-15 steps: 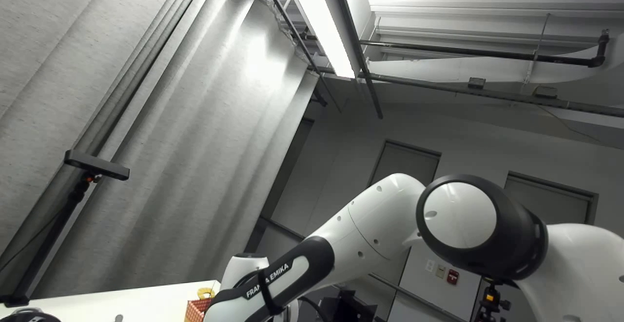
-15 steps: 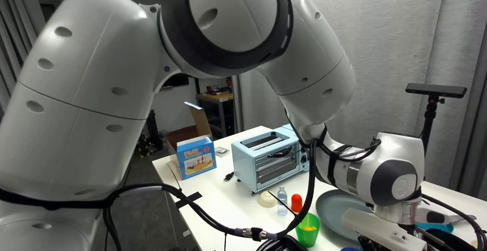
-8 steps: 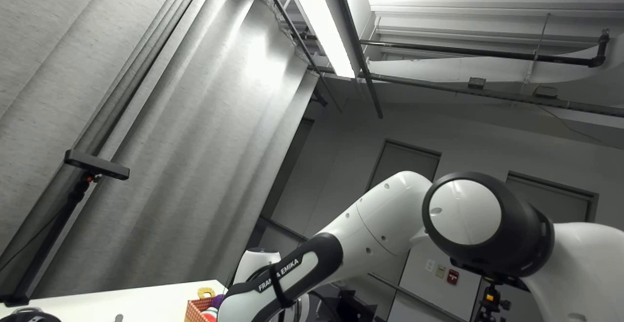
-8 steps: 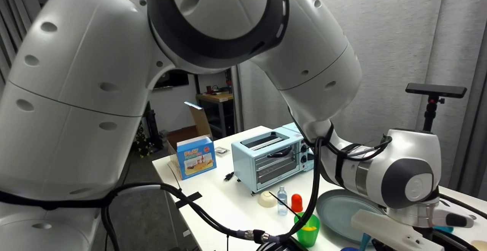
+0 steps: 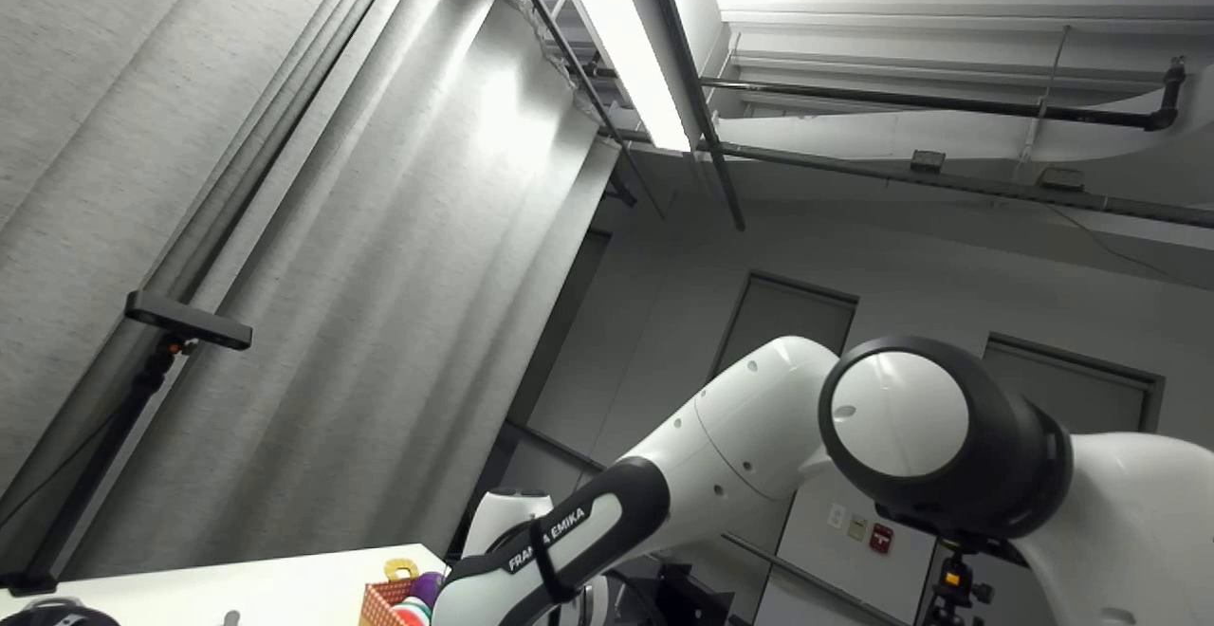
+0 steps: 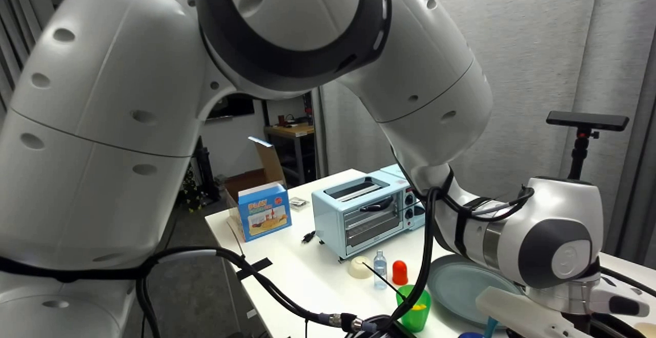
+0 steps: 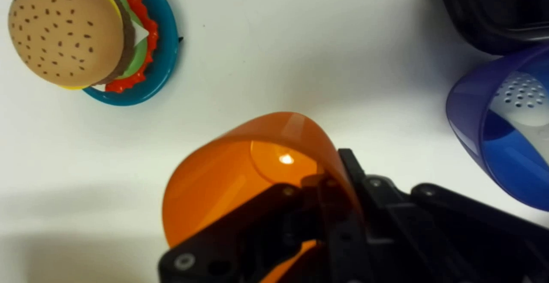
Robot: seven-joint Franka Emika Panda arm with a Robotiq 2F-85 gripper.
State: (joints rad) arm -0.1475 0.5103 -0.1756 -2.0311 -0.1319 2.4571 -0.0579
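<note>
Above the white table, gripper holds orange cup

The jaws pinch the orange cup's wall, one inside, one outside. Wrist view shows it between a burger on a blue dish and a purple cup.

Toaster oven on white table

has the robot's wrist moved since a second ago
Yes: in an exterior view the wrist has shifted rightward in the picture, now hiding more of the camera stand.
</note>
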